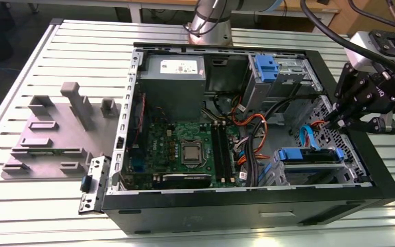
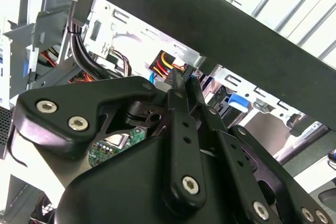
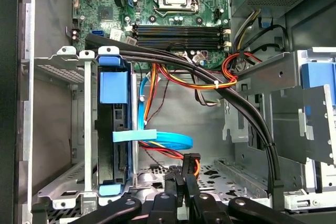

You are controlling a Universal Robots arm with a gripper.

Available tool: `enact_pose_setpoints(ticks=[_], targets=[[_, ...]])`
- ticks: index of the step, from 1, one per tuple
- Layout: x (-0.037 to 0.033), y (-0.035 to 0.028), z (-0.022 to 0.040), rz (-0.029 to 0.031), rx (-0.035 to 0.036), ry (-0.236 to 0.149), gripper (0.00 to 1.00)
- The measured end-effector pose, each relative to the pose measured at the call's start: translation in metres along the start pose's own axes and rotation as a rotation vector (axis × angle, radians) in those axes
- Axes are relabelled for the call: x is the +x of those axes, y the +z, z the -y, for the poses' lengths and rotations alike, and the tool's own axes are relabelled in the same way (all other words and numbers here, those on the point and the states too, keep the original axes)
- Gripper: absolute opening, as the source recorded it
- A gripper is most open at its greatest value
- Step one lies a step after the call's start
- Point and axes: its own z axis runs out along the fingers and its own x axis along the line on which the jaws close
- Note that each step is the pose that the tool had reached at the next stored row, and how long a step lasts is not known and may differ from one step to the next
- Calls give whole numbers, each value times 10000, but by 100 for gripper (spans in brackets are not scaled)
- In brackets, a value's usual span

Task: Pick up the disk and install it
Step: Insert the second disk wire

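The disk (image 3: 113, 129) stands edge-on inside a grey metal cage (image 3: 58, 129) of the open computer case, with its blue bracket (image 3: 113, 86) facing out. In the exterior view the disk (image 1: 308, 156) sits low in the case, toward that view's right. My gripper (image 1: 329, 122) hangs just above and to the right of it, over the case's inner wall. In both wrist views the gripper (image 3: 181, 181) (image 2: 181, 85) is shut on a black cable connector (image 3: 190, 162) with red, orange and yellow wires, close beside the disk's cage.
A blue flat cable (image 3: 168, 140) loops beside the cage. A thick black cable bundle (image 3: 231, 98) crosses the case. The motherboard (image 1: 183, 149), a grey power supply box (image 1: 171, 82) and an upper bay with a blue tab (image 1: 266, 69) are inside. A grey fixture plate (image 1: 53, 134) lies on the slatted table.
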Motion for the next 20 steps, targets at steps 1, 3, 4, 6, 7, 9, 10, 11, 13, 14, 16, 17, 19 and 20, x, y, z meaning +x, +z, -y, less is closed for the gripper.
enact_pose_setpoints(ticks=[1, 3, 4, 6, 7, 9, 10, 11, 13, 14, 16, 17, 19, 20], targets=[[0, 0, 0, -3, -1, 0, 19], [0, 0, -1, -3, -1, 0, 19], [1, 1, -5, -3, 6, -1, 19], [5, 1, -18, -3, 23, -3, 19], [7, 2, -28, -2, 36, -5, 19], [12, 3, -48, -1, 59, -7, 19], [15, 3, -56, 0, 66, -7, 19], [19, 2, -62, -2, 71, -7, 19], [29, 2, -70, -2, 75, -8, 19], [37, 1, -72, -2, 76, -8, 19], [56, 0, -75, -1, 77, -9, 19], [65, -1, -77, -2, 77, -9, 19], [84, -3, -79, -1, 77, -9, 19], [93, -4, -80, -1, 77, -9, 19]])
